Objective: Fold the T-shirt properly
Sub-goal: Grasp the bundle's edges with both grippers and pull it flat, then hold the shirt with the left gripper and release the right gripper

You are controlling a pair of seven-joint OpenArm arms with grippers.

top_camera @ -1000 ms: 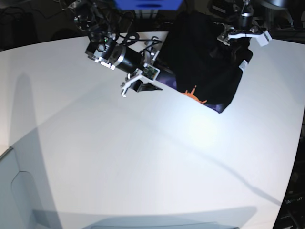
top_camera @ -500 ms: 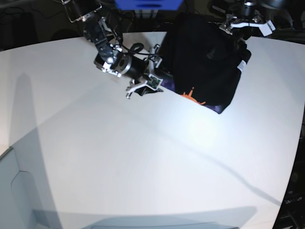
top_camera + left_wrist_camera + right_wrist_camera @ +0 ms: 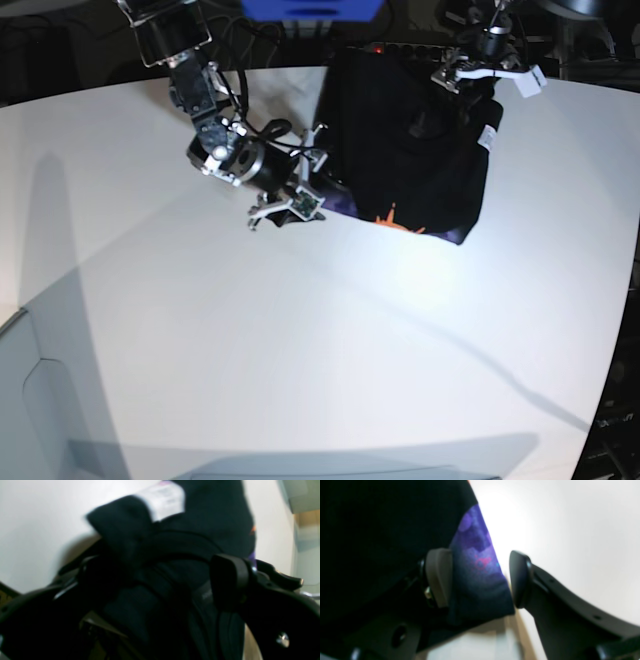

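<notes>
The black T-shirt hangs bunched at the back of the white table. Its orange print and a purple strip show at the lower edge, and a white tag at its right. My left gripper is shut on the shirt's top right. In the left wrist view its fingers clamp black cloth under the tag. My right gripper is at the shirt's lower left corner. In the right wrist view its fingers close on purple cloth.
A blue box and cables lie behind the table's back edge. A grey bin sits at the front left. The table's right edge runs close to the shirt.
My right gripper has swung toward the front and a little left with the shirt's corner. The left gripper has shifted left, and the shirt has moved left and hangs squarer.
</notes>
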